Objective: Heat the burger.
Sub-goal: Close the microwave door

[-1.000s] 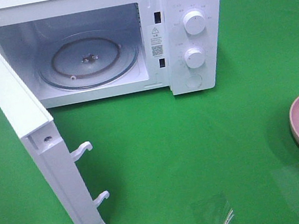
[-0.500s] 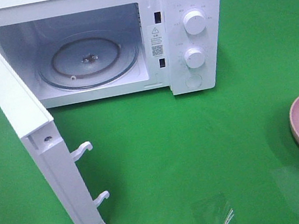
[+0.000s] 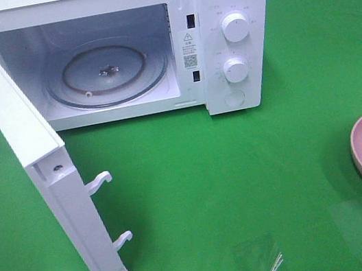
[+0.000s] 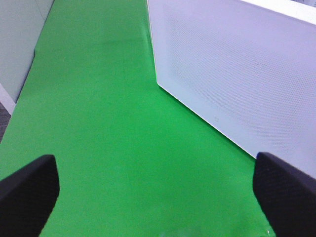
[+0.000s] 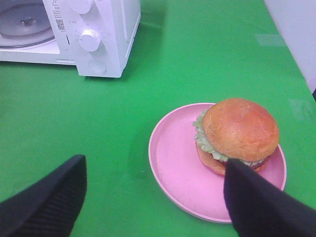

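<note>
**Burger on plate, oven open**

We find the microwave [image 3: 152, 43] with its door [image 3: 40, 166] swung wide and the glass turntable [image 3: 106, 73] bare. The burger [image 5: 237, 133] sits on the pink plate [image 5: 173, 163], well apart from the oven on the green cloth [image 3: 210, 186]. The right gripper [image 5: 153, 197] hangs spread over the plate, grasping nothing. The left gripper [image 4: 155, 182] is released beside the door.
</note>
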`<state>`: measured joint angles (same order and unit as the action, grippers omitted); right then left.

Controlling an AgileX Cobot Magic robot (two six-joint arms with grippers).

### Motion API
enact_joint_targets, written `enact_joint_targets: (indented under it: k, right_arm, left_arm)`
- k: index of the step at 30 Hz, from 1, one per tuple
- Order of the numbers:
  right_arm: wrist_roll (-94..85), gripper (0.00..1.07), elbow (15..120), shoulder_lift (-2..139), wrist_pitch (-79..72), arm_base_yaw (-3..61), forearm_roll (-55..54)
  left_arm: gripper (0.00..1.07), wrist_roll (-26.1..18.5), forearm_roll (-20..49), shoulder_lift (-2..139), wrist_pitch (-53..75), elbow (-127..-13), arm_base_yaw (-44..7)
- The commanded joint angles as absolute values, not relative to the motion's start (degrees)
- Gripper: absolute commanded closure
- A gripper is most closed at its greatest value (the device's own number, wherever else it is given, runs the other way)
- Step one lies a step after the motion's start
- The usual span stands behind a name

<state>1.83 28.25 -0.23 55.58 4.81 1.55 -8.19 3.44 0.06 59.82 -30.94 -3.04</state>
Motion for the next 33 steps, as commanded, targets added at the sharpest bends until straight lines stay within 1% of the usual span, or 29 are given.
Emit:
enact_joint_targets:
  k: [1, 33]
  right_arm:
    - [1.43, 0.34, 28.13, -1.78, 55.12, 4.64, 1.38]
    - [1.38, 0.34, 28.13, -1.78, 55.12, 4.64, 1.38]
  left_arm:
    - [0.07, -7.96, 3.32, -0.06, 59.53, -30.88, -2.92]
    - [0.07, -7.96, 3.32, -0.06, 59.53, -30.88, -2.92]
